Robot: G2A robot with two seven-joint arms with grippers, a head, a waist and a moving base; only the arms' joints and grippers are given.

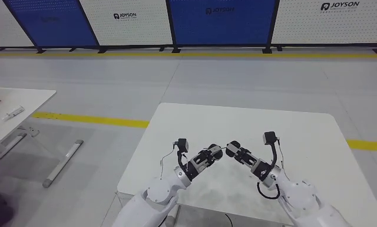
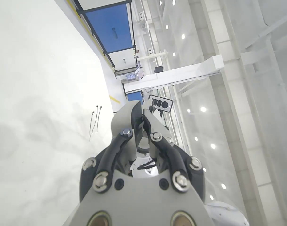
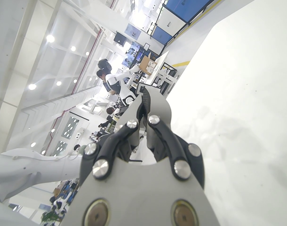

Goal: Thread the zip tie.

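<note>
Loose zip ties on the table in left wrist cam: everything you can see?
The loose zip ties are thin, dark, plastic-looking strips, two or maybe three, each with a small head at one end. They lie flat, straight and nearly parallel on the white table, close together near its edge, with only the table touching them.

Check the table [image 1: 247, 127] first. Its top is white, flat and rectangular with rounded corners, and the top view shows its surface out to the far edge. The left wrist view [image 2: 40, 71] and right wrist view [image 3: 240, 71] show the same plain white surface, marked with a few small dark specks.

Locate the zip ties [image 2: 94, 122] lying loose and flat on the top. They are thin, dark and almost parallel, just beside each other, with their heads at the same end. You can count two, possibly three. They rest near an edge of the top; which edge cannot be determined.
</note>
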